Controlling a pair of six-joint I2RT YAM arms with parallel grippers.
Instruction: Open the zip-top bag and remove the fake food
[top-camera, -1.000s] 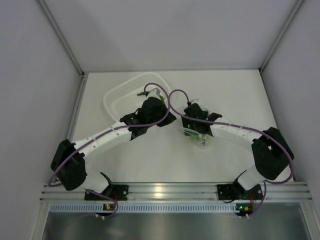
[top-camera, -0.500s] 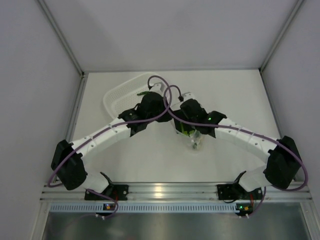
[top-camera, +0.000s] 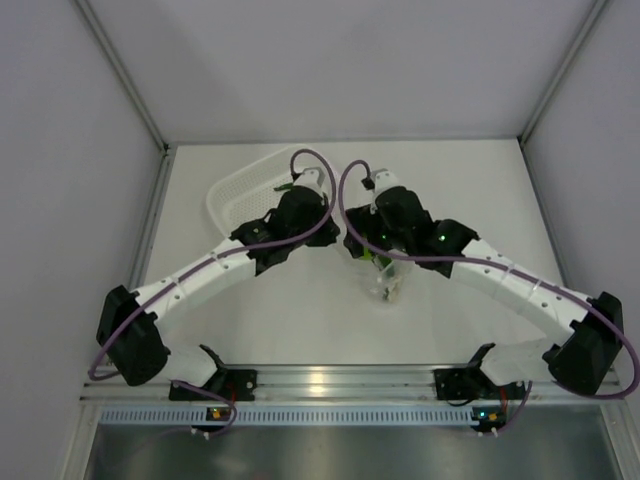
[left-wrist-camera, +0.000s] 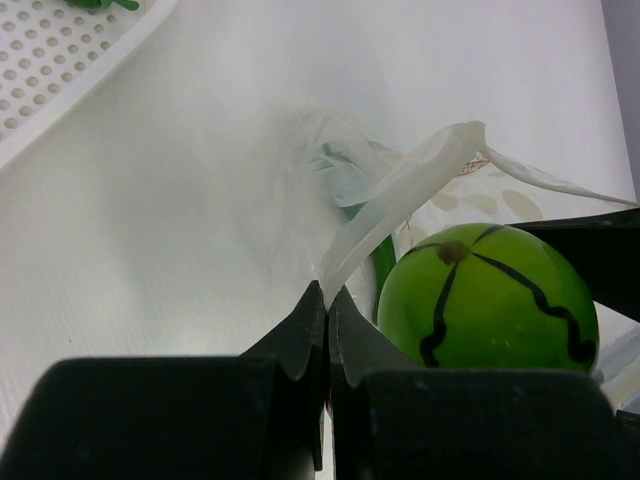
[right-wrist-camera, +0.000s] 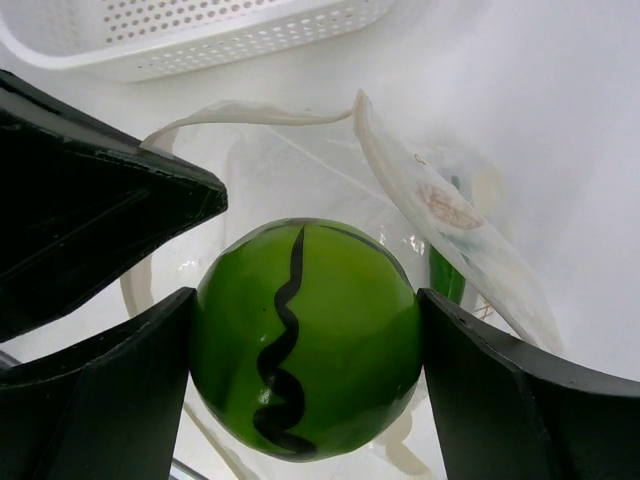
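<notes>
Pinching left gripper (left-wrist-camera: 327, 302): shut tight on one lip of the small transparent crinkly zip-top bag (left-wrist-camera: 400, 200); I judge this holds the mouth open.
Right gripper (right-wrist-camera: 305, 345): fingers wide, clamping the lime-green ball-shaped fruit with dark marks (right-wrist-camera: 305, 330) at that mouth.
Slim dark green pod (right-wrist-camera: 445, 275): inside the bag.

Plastics, gloss to matt
Fake food ball (right-wrist-camera: 305, 335) glossy, smooth; zip-top bag (left-wrist-camera: 400, 197) clear crinkled film; basket (right-wrist-camera: 200, 30), upper left, matt perforated plastic.

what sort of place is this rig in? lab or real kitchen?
Looks like a lab test cell: plain white table boxed in by blank walls, two arms bolted to an aluminium rail, props only, a perforated basket and toy fruit.
</notes>
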